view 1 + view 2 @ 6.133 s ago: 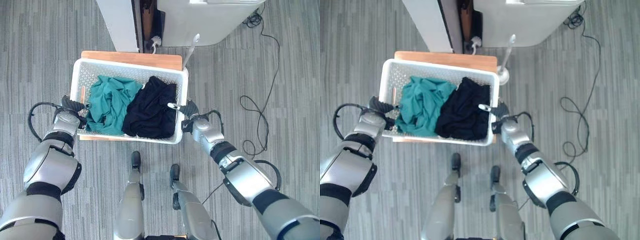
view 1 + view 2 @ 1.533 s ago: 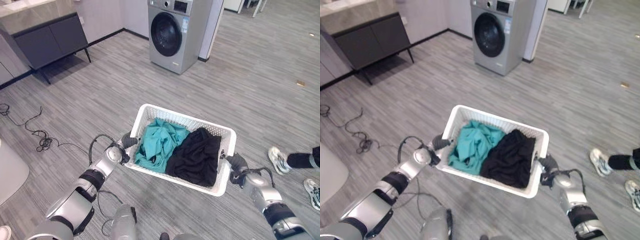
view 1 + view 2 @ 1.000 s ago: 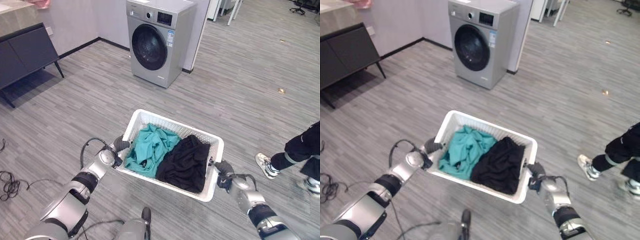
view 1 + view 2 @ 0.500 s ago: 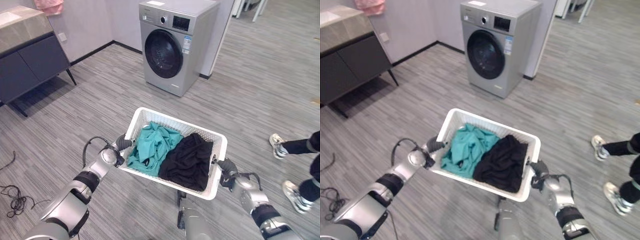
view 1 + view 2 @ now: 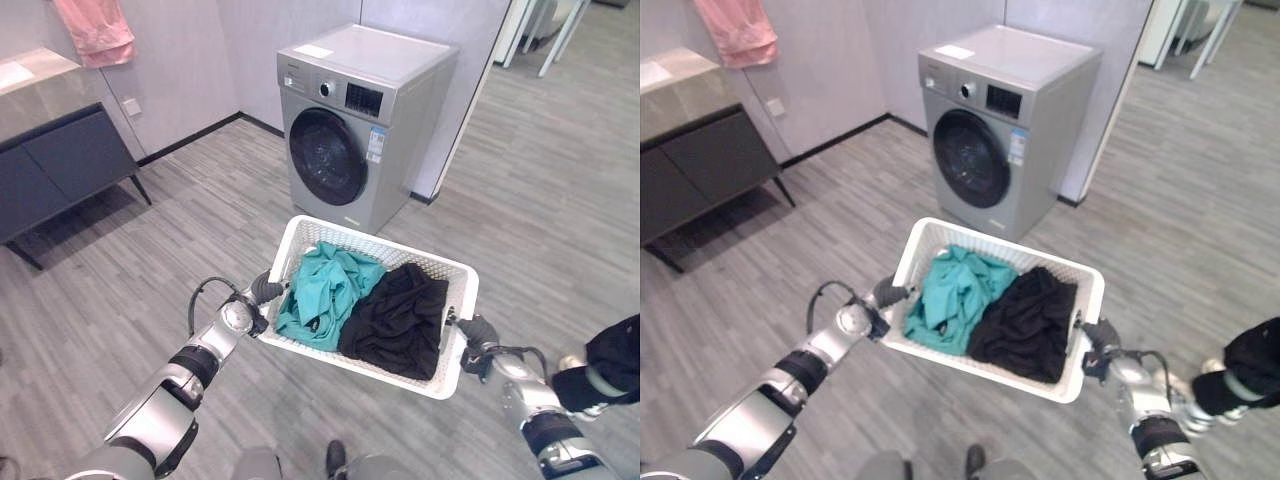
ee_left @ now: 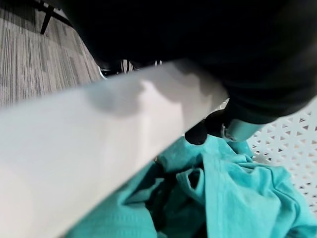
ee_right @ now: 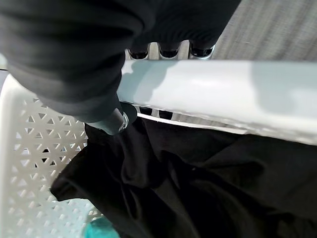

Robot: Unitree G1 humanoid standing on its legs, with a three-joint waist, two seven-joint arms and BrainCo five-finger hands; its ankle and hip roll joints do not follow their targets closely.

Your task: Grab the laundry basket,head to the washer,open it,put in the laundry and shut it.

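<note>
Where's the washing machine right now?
In the left eye view, the washing machine stands straight ahead against the wall, door shut, just beyond the laundry basket.

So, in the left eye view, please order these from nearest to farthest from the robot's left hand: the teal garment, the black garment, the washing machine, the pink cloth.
From the left hand, gripping the basket rim:
1. Teal garment, in the basket just beside the hand.
2. Black garment, in the basket's other half.
3. Washing machine, ahead beyond the basket.
4. Pink cloth, hanging far off on the left.

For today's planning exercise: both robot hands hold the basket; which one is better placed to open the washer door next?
Probably left: the left robot hand grips the white perforated laundry basket on the side nearer the grey front-loading washer.
</note>
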